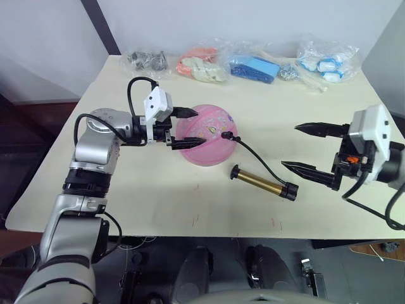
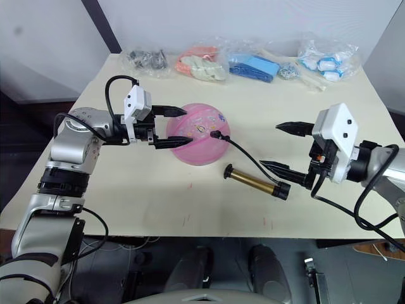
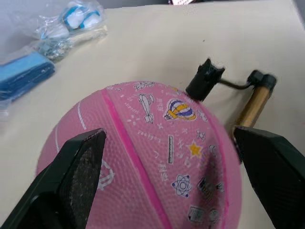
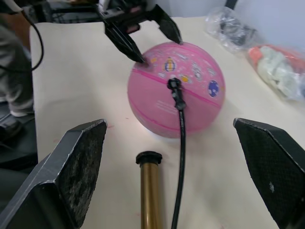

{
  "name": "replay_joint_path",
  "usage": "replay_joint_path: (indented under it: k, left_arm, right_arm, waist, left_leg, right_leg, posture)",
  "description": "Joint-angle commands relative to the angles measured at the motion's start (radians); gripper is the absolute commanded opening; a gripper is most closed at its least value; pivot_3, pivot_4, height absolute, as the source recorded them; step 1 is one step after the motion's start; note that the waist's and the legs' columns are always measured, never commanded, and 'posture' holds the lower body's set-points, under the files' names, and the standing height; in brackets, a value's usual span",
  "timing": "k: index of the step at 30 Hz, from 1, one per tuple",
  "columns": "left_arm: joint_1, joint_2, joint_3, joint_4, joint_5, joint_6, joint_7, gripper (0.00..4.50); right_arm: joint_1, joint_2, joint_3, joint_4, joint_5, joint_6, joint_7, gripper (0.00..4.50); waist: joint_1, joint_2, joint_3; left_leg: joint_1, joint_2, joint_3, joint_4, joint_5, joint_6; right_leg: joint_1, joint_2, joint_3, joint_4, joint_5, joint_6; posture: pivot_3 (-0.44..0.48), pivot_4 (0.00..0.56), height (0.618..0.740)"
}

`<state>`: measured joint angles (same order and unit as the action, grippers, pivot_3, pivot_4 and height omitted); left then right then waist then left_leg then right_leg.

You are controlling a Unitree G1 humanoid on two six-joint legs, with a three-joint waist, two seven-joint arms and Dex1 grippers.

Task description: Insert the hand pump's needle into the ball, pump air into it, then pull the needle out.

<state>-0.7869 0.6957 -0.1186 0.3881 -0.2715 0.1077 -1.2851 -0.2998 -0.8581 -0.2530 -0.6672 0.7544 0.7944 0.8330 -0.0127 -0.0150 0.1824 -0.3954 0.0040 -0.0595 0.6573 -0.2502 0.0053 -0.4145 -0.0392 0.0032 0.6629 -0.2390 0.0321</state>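
Note:
The pink ball (image 1: pixel 209 142) with small colourful prints rests on the table's middle, round in shape. My left gripper (image 1: pixel 195 126) is open, with its two fingers spread against the ball's left side. The needle's black fitting (image 1: pixel 226 134) sits on the ball's top right, and the pin itself is hidden in the ball. A thin black hose (image 1: pixel 256 158) curves from the fitting to the hand pump (image 1: pixel 262 182), whose gold barrel lies flat on the table in front of the ball. My right gripper (image 1: pixel 292 147) hangs open just right of the pump, holding nothing.
Several clear bags line the table's far edge: dark parts (image 1: pixel 147 60), orange and cream items (image 1: pixel 201 66), blue items (image 1: pixel 253 68), white and blue items (image 1: pixel 326 60). The table's front edge (image 1: pixel 209 235) runs close below the pump.

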Motion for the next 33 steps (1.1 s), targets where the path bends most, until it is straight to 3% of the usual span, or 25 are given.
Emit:
replay_joint_path:
  k: [1, 9, 16, 19, 22, 33]
  left_arm:
    - [0.004, -0.003, -0.026, 0.075, 0.068, -0.063, -0.007, 4.5]
    - [0.017, -0.017, -0.017, 0.117, 0.09, -0.124, -0.012, 4.5]
    - [0.028, -0.019, -0.013, 0.114, 0.091, -0.133, -0.013, 4.5]
    - [0.031, -0.02, -0.011, 0.111, 0.091, -0.132, -0.012, 4.5]
    - [0.034, -0.02, -0.01, 0.11, 0.091, -0.131, -0.013, 4.5]
    - [0.043, -0.021, -0.009, 0.097, 0.091, -0.124, -0.006, 4.5]
  right_arm:
    - [-0.043, -0.004, 0.03, 0.01, -0.01, -0.02, -0.015, 4.47]
    - [-0.298, 0.127, 0.348, 0.263, -0.219, -0.067, -0.049, 4.47]
    - [-0.457, 0.271, 0.503, 0.481, -0.356, -0.151, -0.011, 4.47]
    - [-0.495, 0.33, 0.532, 0.542, -0.389, -0.179, 0.003, 3.64]
    - [-0.518, 0.373, 0.548, 0.587, -0.424, -0.214, 0.01, 2.3]
    - [-0.557, 0.441, 0.578, 0.693, -0.537, -0.269, 0.034, 2.3]
  waist:
    - [0.0, 0.0, 0.0]
    - [-0.004, 0.0, 0.0]
    - [-0.007, 0.001, -0.001]
    - [-0.006, 0.001, -0.001]
    - [-0.005, 0.001, -0.001]
    - [-0.007, 0.001, -0.001]
  left_leg:
    - [0.0, 0.0, 0.0, 0.0, 0.0, 0.0]
    - [0.002, 0.003, 0.0, 0.008, 0.0, 0.0]
    - [0.001, 0.003, 0.003, 0.011, 0.0, 0.0]
    - [0.001, 0.003, 0.003, 0.011, 0.0, 0.0]
    - [0.001, 0.003, 0.003, 0.011, 0.0, 0.0]
    - [0.002, 0.003, 0.005, 0.011, 0.0, 0.0]
  right_leg:
    - [0.0, 0.0, 0.0, 0.0, 0.0, 0.0]
    - [0.003, 0.004, 0.001, 0.002, 0.004, 0.002]
    - [0.002, 0.005, 0.004, 0.002, 0.008, 0.001]
    - [0.002, 0.005, 0.004, 0.002, 0.008, 0.001]
    - [0.002, 0.005, 0.004, 0.002, 0.009, 0.001]
    - [0.002, 0.005, 0.006, 0.003, 0.009, 0.002]
  posture:
    - [0.0, 0.15, 0.74]
    - [0.0, 0.15, 0.74]
    - [0.0, 0.15, 0.74]
    - [0.0, 0.15, 0.74]
    - [0.0, 0.15, 0.74]
    - [0.0, 0.15, 0.74]
